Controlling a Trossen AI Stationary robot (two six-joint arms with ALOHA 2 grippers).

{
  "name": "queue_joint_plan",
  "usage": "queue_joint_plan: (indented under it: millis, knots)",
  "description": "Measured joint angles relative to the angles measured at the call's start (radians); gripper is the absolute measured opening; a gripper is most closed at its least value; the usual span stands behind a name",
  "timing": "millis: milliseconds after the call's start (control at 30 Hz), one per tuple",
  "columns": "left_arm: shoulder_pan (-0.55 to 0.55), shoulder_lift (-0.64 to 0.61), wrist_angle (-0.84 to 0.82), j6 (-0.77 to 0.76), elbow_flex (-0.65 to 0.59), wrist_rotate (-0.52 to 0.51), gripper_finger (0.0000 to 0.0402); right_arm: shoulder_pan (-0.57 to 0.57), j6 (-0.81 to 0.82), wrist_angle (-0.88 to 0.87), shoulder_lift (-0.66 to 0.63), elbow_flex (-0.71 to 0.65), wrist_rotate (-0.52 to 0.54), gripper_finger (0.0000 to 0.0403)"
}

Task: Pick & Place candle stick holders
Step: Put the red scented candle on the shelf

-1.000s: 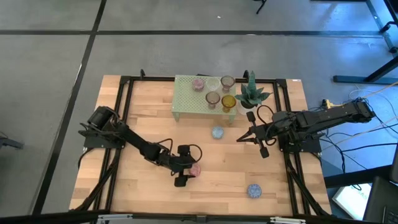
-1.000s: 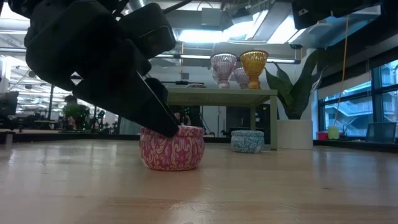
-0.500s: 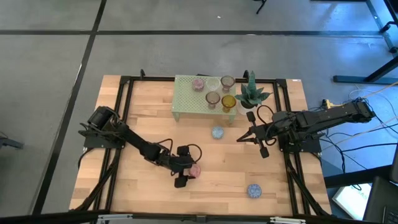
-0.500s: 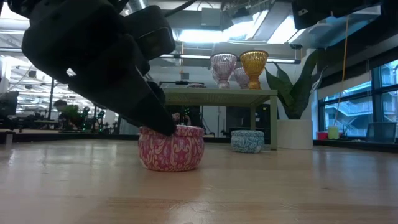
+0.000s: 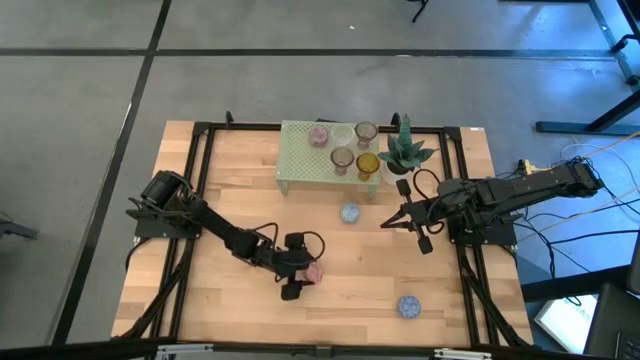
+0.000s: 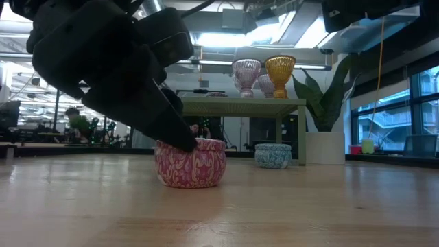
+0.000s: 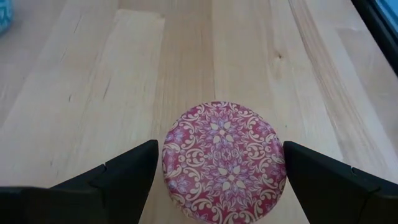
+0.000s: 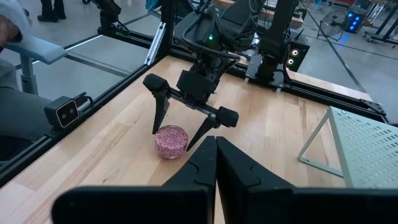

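Your left tool (image 7: pixel 221 171) straddles the pink holder (image 7: pixel 224 161), fingers wide, not touching; position unchanged since earlier frame.

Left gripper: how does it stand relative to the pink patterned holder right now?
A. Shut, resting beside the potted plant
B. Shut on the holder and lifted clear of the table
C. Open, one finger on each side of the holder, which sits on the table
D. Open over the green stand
C: the left gripper is open, its fingers straddling the pink patterned holder, which sits on the table.
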Motion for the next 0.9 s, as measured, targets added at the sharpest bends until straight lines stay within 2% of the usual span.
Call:
queue_joint_plan:
  millis: [167,333,500,900]
  knots:
    - [-0.005,0.000,-0.011,0.086,0.000,-0.001,0.0338,0.000,0.000,0.000,0.000,0.000,0.000,0.0007]
    - [-0.006,0.000,-0.042,0.090,0.000,-0.002,0.0338,0.000,0.000,0.000,0.000,0.000,0.000,0.0007]
    - [-0.006,0.021,-0.003,0.115,0.000,-0.005,0.0337,0.000,0.000,0.000,0.000,0.000,0.000,0.0007]
    - [0.015,0.025,0.019,0.143,0.000,-0.005,0.0303,0.000,0.000,0.000,0.000,0.000,0.000,0.0007]
